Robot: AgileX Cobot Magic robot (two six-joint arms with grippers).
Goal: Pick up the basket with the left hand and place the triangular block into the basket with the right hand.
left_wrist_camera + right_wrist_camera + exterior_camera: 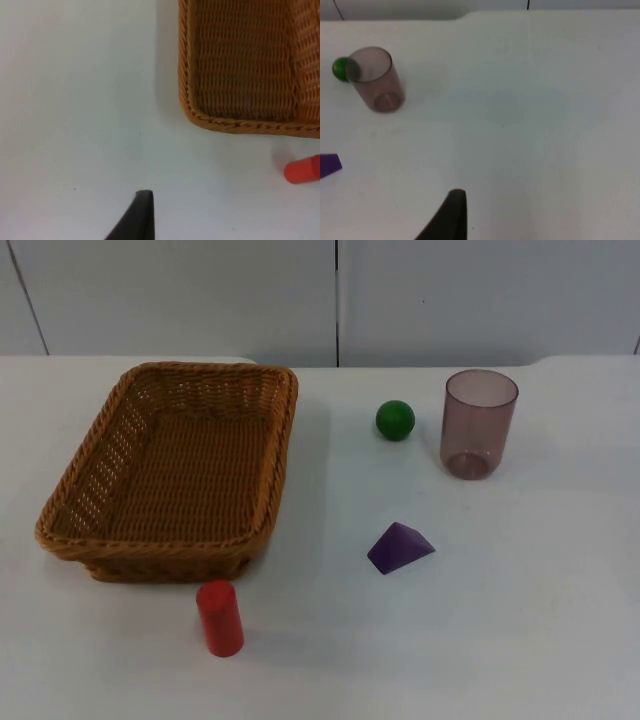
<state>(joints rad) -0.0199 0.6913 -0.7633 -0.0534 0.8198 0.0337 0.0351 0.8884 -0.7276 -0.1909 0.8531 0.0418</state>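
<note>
Sitting on white table [560,620], basket [170,475] at your 9 o'clock, upright. Purple triangular block [400,547] at 4 o'clock, well apart from basket. Red cylinder [219,617] just beside basket's near rim. Green ball [395,420] near tinted cup [478,424] at 2 o'clock. Left gripper [142,215] beside basket, right gripper [452,215] over bare table; whether fingers are spread or pressed together, you cannot tell.

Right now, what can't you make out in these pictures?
- Left hand, right hand: one black fingertip each in its wrist view, so open or shut is unclear.
- Purple triangular block: cut off by the right wrist view's edge.
- Green ball: partly behind the translucent purple plastic cup there.
</note>
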